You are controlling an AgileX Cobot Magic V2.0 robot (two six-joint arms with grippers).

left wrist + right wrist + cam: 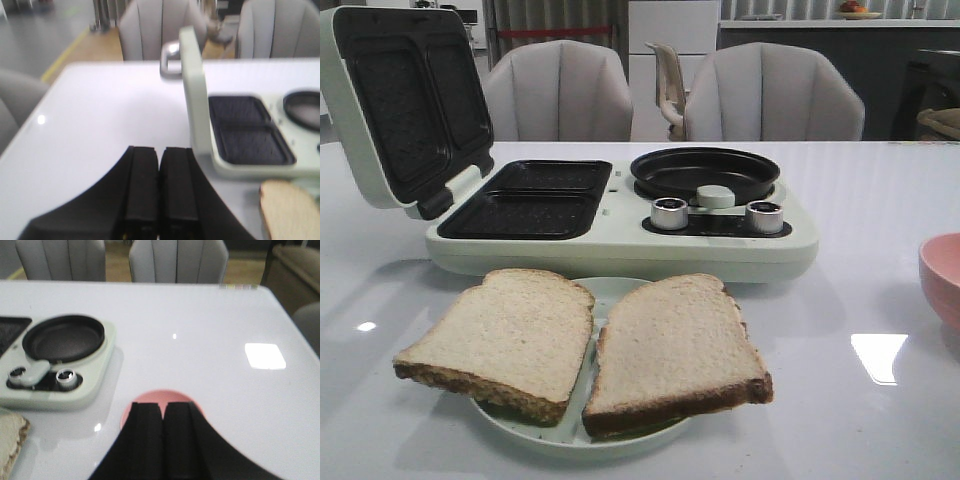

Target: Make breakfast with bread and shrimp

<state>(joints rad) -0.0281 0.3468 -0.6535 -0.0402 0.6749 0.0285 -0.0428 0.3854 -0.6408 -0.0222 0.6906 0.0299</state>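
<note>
Two bread slices (pixel 585 345) lie side by side on a pale plate (pixel 620 437) near the open sandwich maker (pixel 620 215); left claw (pixel 160 192) is pressed closed, empty; right claw (pixel 163 440) likewise, above a pink bowl (pixel 159 396) on the worktop (pixel 880 220).

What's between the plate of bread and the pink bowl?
Nothing: the front view shows only bare white table between the plate of bread and the pink bowl.

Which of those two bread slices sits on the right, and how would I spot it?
Start at the pale green breakfast maker on the white table. In front of it a pale plate holds two bread slices. Yours is the right slice, nearer the pink bowl.
</note>
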